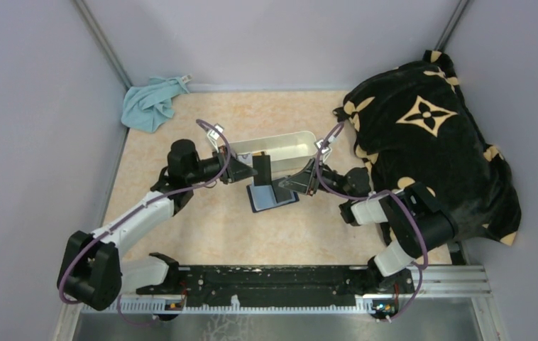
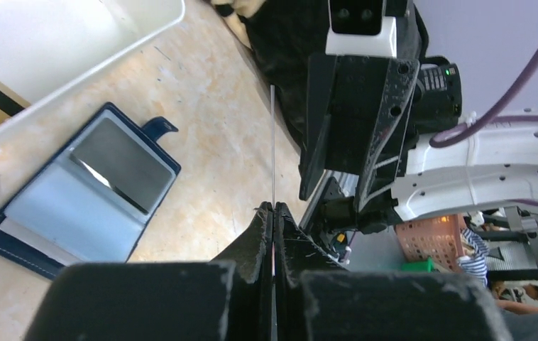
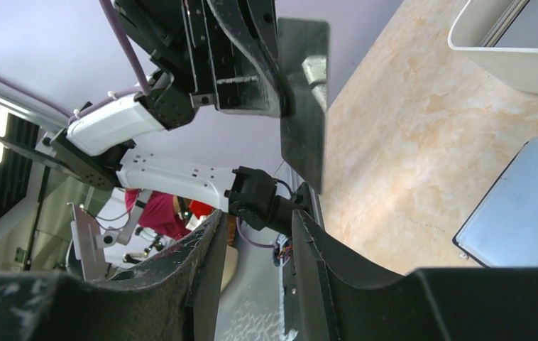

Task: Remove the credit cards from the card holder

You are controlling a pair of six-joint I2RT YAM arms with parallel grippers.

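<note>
The card holder (image 1: 272,196) lies open on the table, navy outside and light blue inside. It also shows in the left wrist view (image 2: 74,206), with a dark card (image 2: 121,162) in its right slot, and in the right wrist view (image 3: 529,213). My left gripper (image 1: 252,170) is shut on a dark credit card (image 1: 264,168) and holds it upright above the holder. This card is edge-on in the left wrist view (image 2: 272,142), clamped at the gripper (image 2: 273,207). My right gripper (image 1: 285,186) is open and empty, just right of the held card (image 3: 305,99); its tips (image 3: 255,227) are apart.
A long white tray (image 1: 284,145) stands just behind the holder, also in the wrist views (image 2: 74,57) (image 3: 514,50). A black and gold blanket (image 1: 429,142) fills the right side. A light blue cloth (image 1: 151,103) lies at the back left corner.
</note>
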